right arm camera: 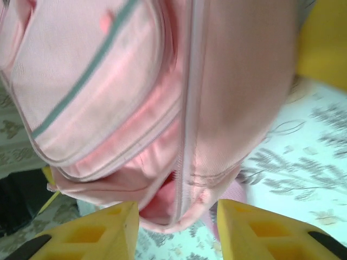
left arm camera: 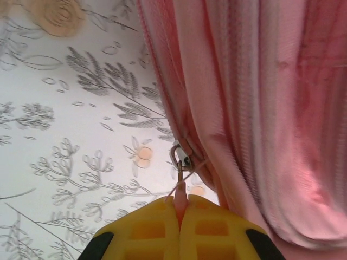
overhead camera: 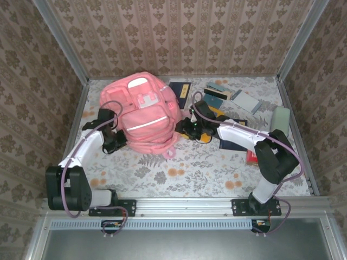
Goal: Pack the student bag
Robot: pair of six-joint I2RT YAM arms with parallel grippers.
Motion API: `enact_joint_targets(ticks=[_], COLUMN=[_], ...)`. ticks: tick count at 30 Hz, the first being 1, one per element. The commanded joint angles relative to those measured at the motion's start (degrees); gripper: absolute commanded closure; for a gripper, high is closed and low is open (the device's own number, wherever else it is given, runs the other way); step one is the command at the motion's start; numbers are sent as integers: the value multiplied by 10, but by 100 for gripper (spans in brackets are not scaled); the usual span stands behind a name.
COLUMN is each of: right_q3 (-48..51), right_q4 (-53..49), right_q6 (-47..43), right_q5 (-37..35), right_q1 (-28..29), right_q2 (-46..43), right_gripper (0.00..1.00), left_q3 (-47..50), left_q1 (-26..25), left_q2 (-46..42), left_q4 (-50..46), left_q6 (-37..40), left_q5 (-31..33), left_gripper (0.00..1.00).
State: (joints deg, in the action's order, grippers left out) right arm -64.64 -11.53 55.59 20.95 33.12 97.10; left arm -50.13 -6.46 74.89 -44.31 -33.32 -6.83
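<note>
The student bag point(overhead camera: 142, 111) lies front-up on the floral desk point(overhead camera: 206, 168), with scattered books point(overhead camera: 217, 97) just to its right. At the bag's left edge, the left tool point(left arm camera: 180, 210) is pinched tight on a zipper pull point(left arm camera: 180, 179). At the bag's right side, the right tool point(right arm camera: 178, 211) stands wide, the zippered edge between its spread fingers.

1. No words, numbers or signs can be read in any view.
2. The books point(overhead camera: 216, 93) on the worktop point(overhead camera: 217, 168) are too small to read their covers.
3. The bag point(overhead camera: 142, 115) has a small patch on its front, but it is too tiny to tell if it has any letters.
</note>
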Motion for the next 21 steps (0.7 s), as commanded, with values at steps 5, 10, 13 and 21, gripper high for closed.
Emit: enact_joint_targets(ticks=[5,10,13,21], right_q3=[-88,-153,-180,-168], right_q4=[-118,-108,-94,-39], right_q6=[-105,-165,-166,-281], right_q5=[-115,-60,-20,-43], right_q1=[49,105,132,192], right_q2=[-46,11,46,66], right_gripper=[55,56,58,61], left_q3=[27,31,38,33], left_q1=[-79,-116,-129,-138], left_q2=[-56,-72,-79,-78], left_q4=[15,21,35,47], left_q6=[-6,-15,-22,-25], left_q5=[-16,-30,-41,-55], left_gripper=[100,100,100,100])
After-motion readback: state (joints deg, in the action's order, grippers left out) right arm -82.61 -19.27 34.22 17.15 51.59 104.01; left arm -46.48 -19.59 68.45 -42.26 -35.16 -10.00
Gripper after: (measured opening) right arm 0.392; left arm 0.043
